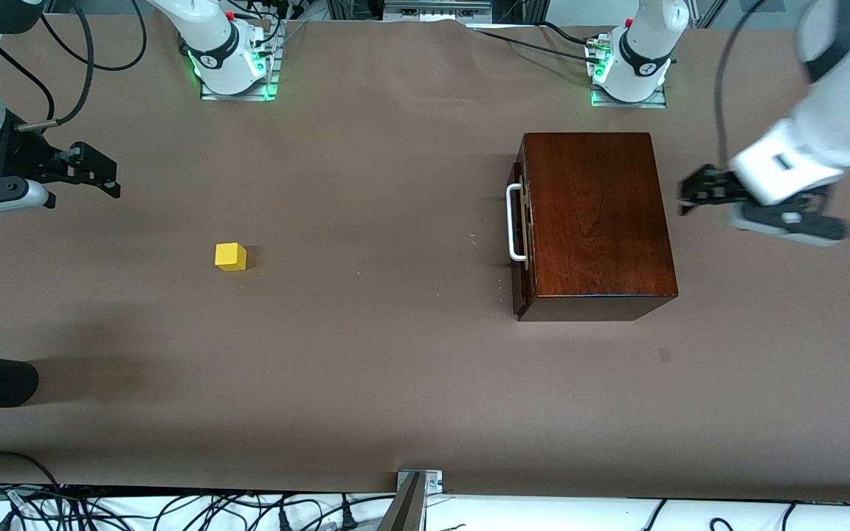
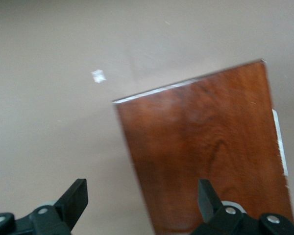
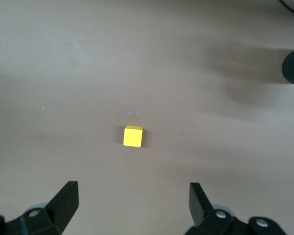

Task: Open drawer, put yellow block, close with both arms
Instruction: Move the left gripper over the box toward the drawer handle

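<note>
Yellow block [image 1: 230, 256]: small bright cube, left of centre in the front view, alone on the brown table [image 1: 395, 354].
Drawer [image 1: 519, 221]: shut in the mahogany box [image 1: 598, 221]; white handle [image 1: 515, 223] fully visible only from the front.
Left gripper [image 2: 142, 196]: jaws spread, over the box's edge.
Right gripper [image 3: 132, 196]: jaws spread, empty; its wrist view centres the block.

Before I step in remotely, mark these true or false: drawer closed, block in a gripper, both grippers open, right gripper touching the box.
1. The drawer with the white bar handle sits shut in the dark mahogany box. True.
2. The small yellow block is held by a gripper. False: it lies alone on the brown table.
3. The left gripper and the right gripper are both open. True.
4. The right gripper touches the box. False: it hangs above the table's right-arm end.
</note>
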Tool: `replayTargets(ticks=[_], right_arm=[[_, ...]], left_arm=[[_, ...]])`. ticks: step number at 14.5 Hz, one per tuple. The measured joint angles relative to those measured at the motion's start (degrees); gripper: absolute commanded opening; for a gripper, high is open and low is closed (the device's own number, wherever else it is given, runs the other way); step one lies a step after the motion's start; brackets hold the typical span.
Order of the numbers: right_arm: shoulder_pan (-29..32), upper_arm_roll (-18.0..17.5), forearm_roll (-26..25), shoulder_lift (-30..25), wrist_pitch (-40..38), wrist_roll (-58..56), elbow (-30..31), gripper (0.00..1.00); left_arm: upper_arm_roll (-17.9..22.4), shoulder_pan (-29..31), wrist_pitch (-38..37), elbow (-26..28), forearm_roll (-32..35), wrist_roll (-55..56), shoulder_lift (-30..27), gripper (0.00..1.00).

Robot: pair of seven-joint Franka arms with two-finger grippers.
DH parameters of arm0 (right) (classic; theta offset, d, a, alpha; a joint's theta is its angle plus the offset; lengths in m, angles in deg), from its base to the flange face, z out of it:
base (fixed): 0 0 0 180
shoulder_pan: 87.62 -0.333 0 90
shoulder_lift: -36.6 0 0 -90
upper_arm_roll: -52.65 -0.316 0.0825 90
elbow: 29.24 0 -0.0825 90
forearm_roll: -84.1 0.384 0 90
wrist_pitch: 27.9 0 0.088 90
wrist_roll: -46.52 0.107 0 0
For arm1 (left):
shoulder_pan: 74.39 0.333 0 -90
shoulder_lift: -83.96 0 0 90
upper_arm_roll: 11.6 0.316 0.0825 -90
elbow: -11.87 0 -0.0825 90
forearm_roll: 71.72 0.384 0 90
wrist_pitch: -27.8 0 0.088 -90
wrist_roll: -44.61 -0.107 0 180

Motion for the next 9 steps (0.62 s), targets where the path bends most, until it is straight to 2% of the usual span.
replayTargets(ticks=[4,9], right_arm=[[-0.06,-0.01,0.0,0.0,0.22,0.0,0.0,1.0],[-0.12,-0.03,0.0,0.0,0.33,0.0,0.0,1.0]], left_arm=[[-5.56,-1.71,-0.21,-0.42,-0.07,2.9,4.13,1.0],[-6.71,-9.39,-0.05,-5.65,-0.48,5.1,11.41,1.0]])
